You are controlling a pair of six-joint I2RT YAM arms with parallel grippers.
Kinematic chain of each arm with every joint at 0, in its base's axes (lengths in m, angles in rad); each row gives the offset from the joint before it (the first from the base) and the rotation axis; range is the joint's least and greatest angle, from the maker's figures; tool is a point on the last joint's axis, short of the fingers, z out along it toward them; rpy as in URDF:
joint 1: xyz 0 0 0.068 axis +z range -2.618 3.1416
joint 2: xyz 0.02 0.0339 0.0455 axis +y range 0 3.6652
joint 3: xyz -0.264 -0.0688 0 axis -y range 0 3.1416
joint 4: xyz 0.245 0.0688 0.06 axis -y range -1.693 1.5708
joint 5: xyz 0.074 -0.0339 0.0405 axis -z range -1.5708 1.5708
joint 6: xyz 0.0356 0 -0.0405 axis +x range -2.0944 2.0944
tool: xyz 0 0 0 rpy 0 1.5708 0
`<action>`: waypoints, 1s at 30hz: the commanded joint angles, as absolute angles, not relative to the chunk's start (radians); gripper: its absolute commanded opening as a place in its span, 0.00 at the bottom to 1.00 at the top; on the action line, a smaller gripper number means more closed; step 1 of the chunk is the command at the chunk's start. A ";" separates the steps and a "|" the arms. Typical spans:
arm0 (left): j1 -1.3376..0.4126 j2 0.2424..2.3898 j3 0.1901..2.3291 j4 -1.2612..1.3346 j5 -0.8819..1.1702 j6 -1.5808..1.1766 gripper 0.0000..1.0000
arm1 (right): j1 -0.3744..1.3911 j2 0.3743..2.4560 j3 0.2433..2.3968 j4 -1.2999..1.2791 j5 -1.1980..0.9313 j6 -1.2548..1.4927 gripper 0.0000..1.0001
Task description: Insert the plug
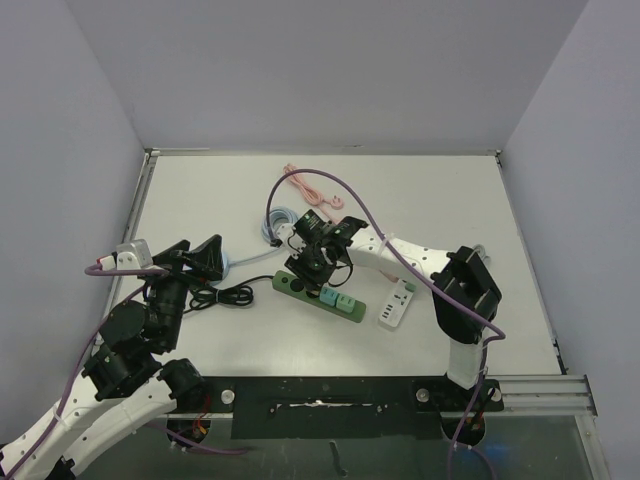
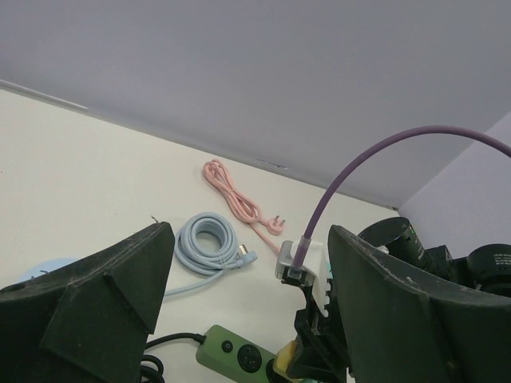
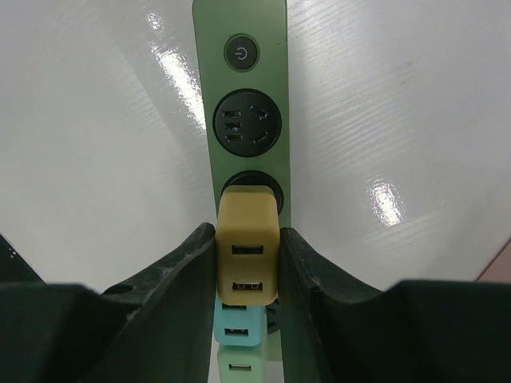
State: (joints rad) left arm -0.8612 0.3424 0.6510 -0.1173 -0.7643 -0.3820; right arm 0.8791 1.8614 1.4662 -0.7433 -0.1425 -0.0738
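Right gripper (image 3: 247, 239) is pinching a yellow USB charger (image 3: 248, 211) directly over a socket (image 3: 254, 182) of the green power strip (image 3: 239, 24), which is running up-frame; left gripper (image 2: 251, 231) is hanging open.

Lighting was bright, even, from overhead, shadows were soft and faint in top view, white glare patches sat on the table (image 3: 383, 199) in right wrist view, right fingers (image 3: 180, 275) were close and slightly soft, left fingers (image 2: 88, 295) were dark with little detail

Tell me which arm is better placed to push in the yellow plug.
Right: the right gripper is shut on the yellow plug directly over the green power strip. The left gripper is open and farther away.
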 commanded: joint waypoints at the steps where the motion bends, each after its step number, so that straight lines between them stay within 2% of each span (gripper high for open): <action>1: -0.860 0.347 0.661 -0.095 -0.784 -0.388 0.77 | 0.894 1.880 1.497 -0.741 -0.184 -0.087 0.02; 9: -0.860 0.347 0.638 -0.097 -0.786 -0.388 0.77 | 0.897 1.892 1.471 -0.705 -0.156 -0.060 0.02; 16: -0.860 0.347 0.638 -0.097 -0.789 -0.390 0.77 | 0.910 1.892 1.437 -0.696 0.035 -0.036 0.02; 21: -0.861 0.348 0.638 -0.097 -0.790 -0.387 0.77 | 0.917 1.899 1.405 -0.675 0.053 -0.031 0.03; 30: -0.860 0.357 0.641 -0.094 -0.792 -0.383 0.77 | 0.914 1.885 1.349 -0.642 -0.017 -0.014 0.22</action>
State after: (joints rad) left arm -0.8612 0.3458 0.6308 -0.1242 -0.7818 -0.3820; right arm 0.9257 1.8465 1.4094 -0.6567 -0.0463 -0.0193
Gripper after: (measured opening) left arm 0.771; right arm 0.306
